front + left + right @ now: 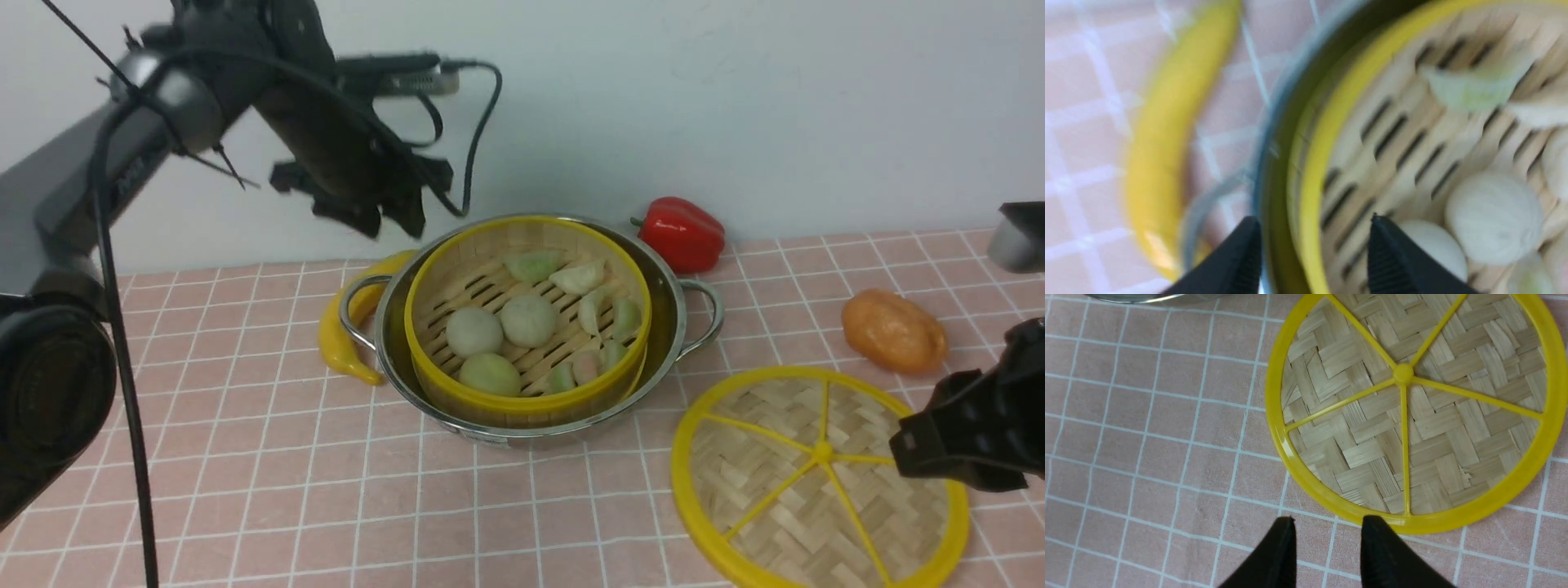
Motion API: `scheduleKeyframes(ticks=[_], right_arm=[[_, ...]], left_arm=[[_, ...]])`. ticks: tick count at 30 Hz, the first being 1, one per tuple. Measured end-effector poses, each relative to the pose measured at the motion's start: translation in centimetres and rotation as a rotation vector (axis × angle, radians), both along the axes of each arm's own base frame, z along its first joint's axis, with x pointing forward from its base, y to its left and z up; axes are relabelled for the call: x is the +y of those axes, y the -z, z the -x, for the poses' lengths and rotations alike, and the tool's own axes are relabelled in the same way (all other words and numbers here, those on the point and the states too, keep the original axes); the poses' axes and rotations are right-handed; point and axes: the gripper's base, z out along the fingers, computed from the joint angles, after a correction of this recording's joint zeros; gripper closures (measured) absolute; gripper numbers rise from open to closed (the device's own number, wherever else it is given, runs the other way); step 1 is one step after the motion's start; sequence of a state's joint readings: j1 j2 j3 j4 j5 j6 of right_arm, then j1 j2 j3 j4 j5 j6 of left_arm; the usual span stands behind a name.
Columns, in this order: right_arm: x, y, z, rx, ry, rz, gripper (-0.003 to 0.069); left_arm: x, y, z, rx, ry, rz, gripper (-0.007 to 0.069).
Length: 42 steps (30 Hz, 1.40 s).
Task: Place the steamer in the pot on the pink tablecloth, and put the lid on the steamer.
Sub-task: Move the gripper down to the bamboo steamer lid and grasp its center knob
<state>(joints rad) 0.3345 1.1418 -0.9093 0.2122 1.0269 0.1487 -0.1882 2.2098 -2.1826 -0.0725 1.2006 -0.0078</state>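
Observation:
The steamer (526,322), a bamboo basket with yellow rims holding pale buns and dumplings, sits inside the steel pot (673,331) on the pink tablecloth (245,457). My left gripper (392,214) hangs open and empty above the pot's back left rim; in the blurred left wrist view its fingertips (1314,224) straddle the steamer's yellow rim (1331,122) from above. The lid (816,478), a flat woven disc with yellow spokes, lies on the cloth at the front right. My right gripper (1327,522) is open and empty well above the lid's edge (1404,416).
A yellow banana (343,327) lies against the pot's left handle. A red pepper (682,233) stands behind the pot by the wall. An orange bread-like toy (894,331) lies behind the lid at the right.

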Motion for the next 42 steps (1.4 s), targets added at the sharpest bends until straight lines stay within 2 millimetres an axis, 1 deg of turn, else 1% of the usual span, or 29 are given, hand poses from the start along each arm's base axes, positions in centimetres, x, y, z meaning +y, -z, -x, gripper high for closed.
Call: scheduleKeyframes(ticks=[2,3,5,8,11,12,13,15,17,18,19,20,22,23,25,27,28,29,30,31,32,33,35,36,37,38,39,41,42], right_arm=[[0.0,0.0,0.0,-0.004,0.001,-0.003,0.0417],[0.0,0.0,0.0,-0.005,0.001,-0.003,0.0417],[0.1,-0.1,-0.2,-0.021,0.005,-0.009,0.0417],[0.1,-0.2,-0.4,-0.051,0.011,-0.018,0.0417],[0.1,-0.4,-0.7,-0.089,0.016,-0.027,0.0417],[0.1,-0.4,-0.7,-0.089,0.016,-0.027,0.0417],[0.2,-0.5,-0.9,-0.108,0.007,-0.021,0.0417],[0.2,-0.3,-1.2,-0.111,0.001,-0.016,0.0417],[0.6,0.5,-1.9,-0.086,-0.014,0.001,0.0417],[0.6,0.9,-2.2,-0.073,-0.018,0.008,0.0417],[0.7,1.1,-2.3,-0.067,-0.022,0.012,0.0417],[1.1,2.1,-3.1,-0.036,-0.037,0.033,0.0417],[1.4,3.2,-4.1,-0.001,-0.052,0.062,0.0417],[1.6,3.9,-4.9,0.019,-0.058,0.083,0.0417],[1.8,4.4,-5.9,0.028,-0.066,0.110,0.0417],[2.0,4.8,-6.9,0.029,-0.071,0.137,0.0417],[2.1,5.0,-7.2,0.035,-0.071,0.142,0.0417],[2.2,5.2,-7.9,0.031,-0.072,0.157,0.0417],[2.2,5.2,-8.0,0.031,-0.073,0.159,0.0417],[2.4,5.9,-8.7,0.043,-0.075,0.174,0.0417],[2.4,6.0,-8.8,0.046,-0.076,0.177,0.0417],[2.5,6.3,-9.0,0.051,-0.078,0.184,0.0417],[2.6,7.6,-9.7,0.077,-0.083,0.206,0.0417],[2.6,8.3,-9.9,0.093,-0.085,0.222,0.0417],[2.6,8.3,-10.0,0.092,-0.085,0.223,0.0417],[2.6,9.1,-10.3,0.105,-0.080,0.236,0.0417],[2.6,9.2,-10.3,0.108,-0.080,0.238,0.0417],[2.6,10.2,-10.7,0.122,-0.077,0.254,0.0417],[2.6,10.4,-10.8,0.124,-0.077,0.258,0.0417]], left_arm=[[0.1,-2.9,0.1,-0.086,-0.005,0.006,0.0228],[0.1,-3.3,0.1,-0.097,-0.005,0.008,0.0226],[0.2,-6.5,1.3,-0.163,-0.002,0.039,0.0216],[0.3,-11.6,4.1,-0.266,0.009,0.086,0.0227],[1.0,-17.6,8.3,-0.405,0.023,0.117,0.0277],[1.1,-18.0,8.6,-0.415,0.023,0.118,0.0282],[1.6,-20.7,11.0,-0.487,0.040,0.120,0.0323],[2.2,-23.8,14.3,-0.578,0.061,0.122,0.0389],[3.1,-27.5,18.8,-0.698,0.088,0.115,0.0485],[3.4,-28.5,20.4,-0.734,0.095,0.113,0.0530],[3.4,-28.7,20.7,-0.744,0.098,0.112,0.0539],[4.0,-30.3,23.6,-0.806,0.108,0.113,0.0603],[4.5,-31.1,26.3,-0.845,0.121,0.106,0.0638],[4.8,-31.5,28.2,-0.865,0.131,0.099,0.0648],[5.1,-31.0,29.6,-0.856,0.143,0.084,0.0648],[5.5,-30.2,31.7,-0.842,0.158,0.064,0.0648],[5.6,-29.8,32.0,-0.835,0.164,0.056,0.0648],[5.9,-27.8,33.5,-0.784,0.177,0.038,0.0648],[5.8,-27.5,33.2,-0.770,0.179,0.035,0.0648],[6.1,-25.4,34.6,-0.752,0.182,0.027,0.0648],[6.1,-24.7,34.4,-0.740,0.182,0.025,0.0648],[6.3,-23.6,35.3,-0.752,0.179,0.027,0.0648],[6.6,-19.7,36.4,-0.794,0.159,0.039,0.0648],[6.6,-17.0,36.8,-0.796,0.150,0.056,0.0648],[6.7,-16.8,37.2,-0.810,0.148,0.061,0.0648],[6.7,-13.8,37.7,-0.828,0.132,0.094,0.0648],[6.7,-13.7,38.1,-0.852,0.127,0.107,0.0648],[6.8,-9.3,39.3,-0.872,0.097,0.172,0.0648],[6.8,-8.7,39.7,-0.893,0.087,0.195,0.0648]])
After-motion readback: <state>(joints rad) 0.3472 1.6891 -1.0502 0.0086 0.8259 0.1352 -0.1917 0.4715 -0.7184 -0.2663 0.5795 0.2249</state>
